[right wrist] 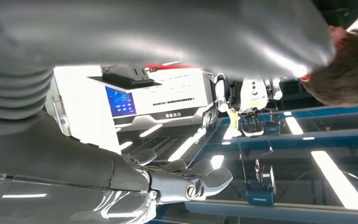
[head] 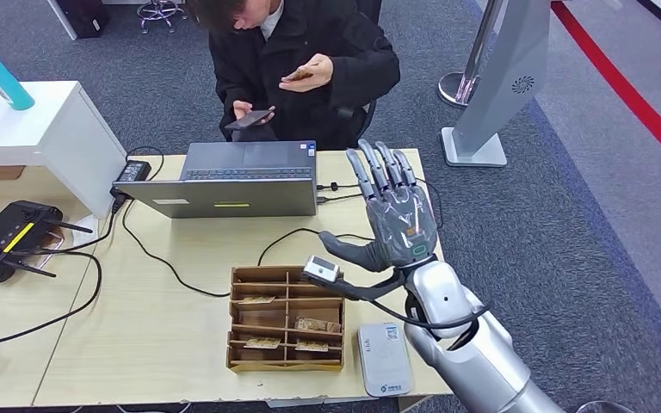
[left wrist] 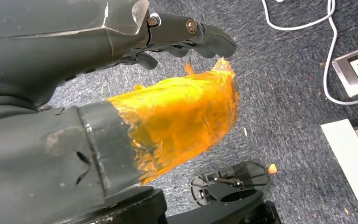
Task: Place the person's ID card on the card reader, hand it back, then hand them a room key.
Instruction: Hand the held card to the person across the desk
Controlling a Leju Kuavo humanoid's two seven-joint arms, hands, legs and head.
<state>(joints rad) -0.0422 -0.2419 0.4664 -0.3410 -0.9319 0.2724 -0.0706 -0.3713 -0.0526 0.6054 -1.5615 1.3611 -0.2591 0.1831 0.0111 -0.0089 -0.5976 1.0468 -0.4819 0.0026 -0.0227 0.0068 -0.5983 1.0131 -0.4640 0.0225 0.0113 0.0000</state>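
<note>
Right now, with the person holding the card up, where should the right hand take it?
Probably by the card's free edge, the part sticking out past the person's fingers. It is held roughly flat at chest height beyond the laptop, so come from the robot's side, over the laptop, thumb under and fingers above. The right hand is raised, fingers spread, empty.

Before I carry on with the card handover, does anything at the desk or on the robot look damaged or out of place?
Yes: in the left wrist view the left robot hand hangs over the carpet with ragged orange tape wrapped around its thick thumb, the edges torn. On the desk, the card reader juts slightly past the front edge.
</note>
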